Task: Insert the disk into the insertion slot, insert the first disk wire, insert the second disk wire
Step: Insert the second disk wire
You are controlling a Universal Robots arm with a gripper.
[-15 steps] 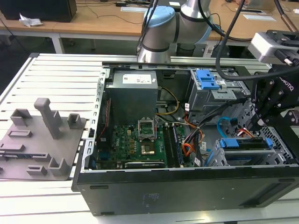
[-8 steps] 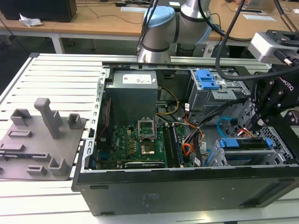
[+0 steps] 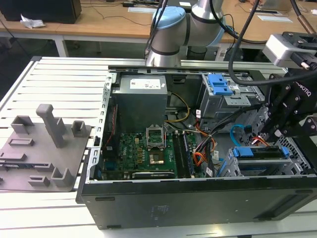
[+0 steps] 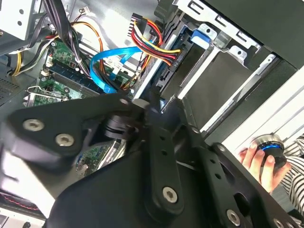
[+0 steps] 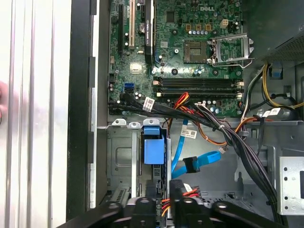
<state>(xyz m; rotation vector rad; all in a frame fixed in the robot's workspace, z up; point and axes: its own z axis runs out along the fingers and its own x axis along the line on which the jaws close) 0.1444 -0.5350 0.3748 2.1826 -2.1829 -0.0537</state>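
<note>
The disk (image 3: 260, 152), blue caddy and all, sits in the insertion slot (image 3: 232, 169) just below the pincer (image 3: 276, 135) in the exterior view, with the second disk wire (image 3: 237, 133) curling beside it. In the second wrist view the pincer (image 4: 154, 102) is near a red-and-yellow wire bundle (image 4: 154, 40). In the first wrist view the second disk wire (image 5: 194, 164) lies just ahead of the pincer (image 5: 164, 209); whether it grips anything, I cannot tell.

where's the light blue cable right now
The second disk wire loops inside the computer case at the exterior view's right, between the motherboard and the disk.
</note>
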